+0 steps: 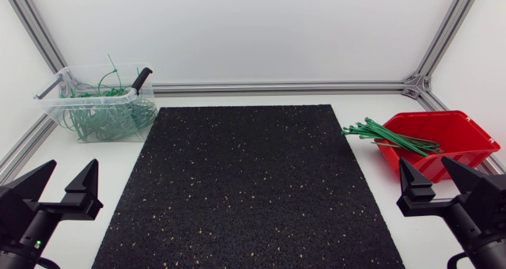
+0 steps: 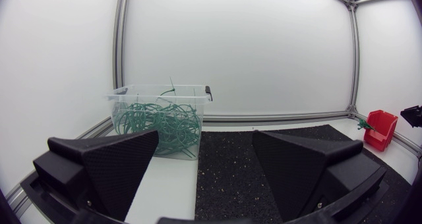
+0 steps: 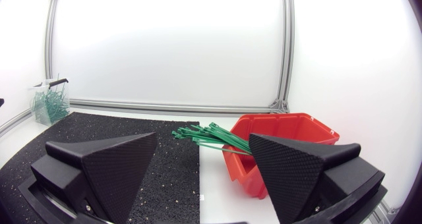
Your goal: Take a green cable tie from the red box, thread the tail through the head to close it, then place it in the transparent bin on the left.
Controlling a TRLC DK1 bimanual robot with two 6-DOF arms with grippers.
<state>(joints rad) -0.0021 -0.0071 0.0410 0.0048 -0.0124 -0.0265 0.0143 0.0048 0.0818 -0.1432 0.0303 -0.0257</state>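
The red box (image 1: 451,138) stands at the table's right side, with a bundle of straight green cable ties (image 1: 387,136) sticking out over its left rim. My right gripper (image 1: 436,176) waits open and empty just in front of the box. In the right wrist view the red box (image 3: 290,135) and the green cable ties (image 3: 210,134) lie ahead of the open right gripper (image 3: 201,163). The transparent bin (image 1: 101,103) at the far left holds several closed green ties. My left gripper (image 1: 69,180) is open and empty near the table's front left; its wrist view has the transparent bin (image 2: 160,117) ahead of the left gripper (image 2: 204,165).
A black speckled mat (image 1: 245,182) covers the middle of the table between the two arms. A silver frame rail (image 1: 277,87) runs along the back edge. The bin's lid latches (image 1: 142,79) stick up at its rim.
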